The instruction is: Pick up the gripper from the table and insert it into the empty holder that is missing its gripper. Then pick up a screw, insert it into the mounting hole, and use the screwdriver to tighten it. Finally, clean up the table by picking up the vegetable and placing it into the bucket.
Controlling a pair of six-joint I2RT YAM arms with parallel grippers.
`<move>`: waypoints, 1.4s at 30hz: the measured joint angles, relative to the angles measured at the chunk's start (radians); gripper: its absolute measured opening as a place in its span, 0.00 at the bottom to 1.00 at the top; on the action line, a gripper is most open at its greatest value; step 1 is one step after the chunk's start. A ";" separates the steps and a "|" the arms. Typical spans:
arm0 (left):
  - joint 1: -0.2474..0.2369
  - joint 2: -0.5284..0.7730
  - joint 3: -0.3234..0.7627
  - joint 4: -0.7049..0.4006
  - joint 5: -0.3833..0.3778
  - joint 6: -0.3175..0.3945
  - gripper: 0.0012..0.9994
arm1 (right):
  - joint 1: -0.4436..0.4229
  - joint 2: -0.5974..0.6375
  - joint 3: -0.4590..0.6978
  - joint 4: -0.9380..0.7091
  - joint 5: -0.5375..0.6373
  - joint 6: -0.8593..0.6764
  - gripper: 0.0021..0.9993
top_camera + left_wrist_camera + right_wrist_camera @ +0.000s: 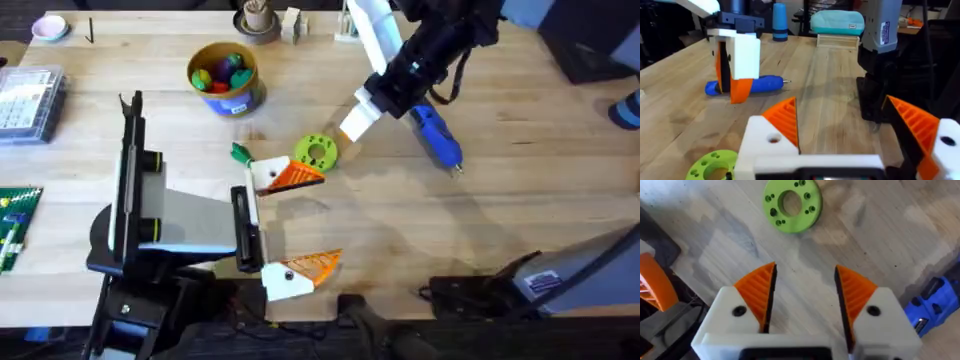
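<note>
Both grippers spread and empty: right gripper [353, 124] above tabletop [500, 230] beside blue screwdriver [436, 135]; left gripper [300, 222] nearer; bucket [228, 78] label unreadable

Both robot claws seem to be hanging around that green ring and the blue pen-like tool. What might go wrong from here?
The right gripper hangs open just above the table beside the screwdriver; coming down, it might nudge the round tool and set it rolling.

The lime-green disc lies between the two arms, close to the left gripper, so either arm could knock it.

The vegetable sits right by the left gripper's far finger and could be pushed away from the bucket.
</note>
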 joint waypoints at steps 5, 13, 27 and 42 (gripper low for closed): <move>0.000 0.000 0.000 0.000 0.000 0.000 0.99 | 0.000 0.000 0.000 0.000 0.000 0.000 0.69; 0.000 0.000 0.000 0.000 0.000 0.000 0.99 | 0.000 0.000 0.000 0.000 0.000 0.000 0.69; 0.000 0.000 0.000 0.000 0.000 0.000 0.99 | 0.000 0.000 0.000 0.024 0.000 0.001 0.69; 0.000 0.000 0.000 0.000 0.000 0.000 0.99 | 0.000 0.000 -0.084 0.196 -0.064 0.085 0.70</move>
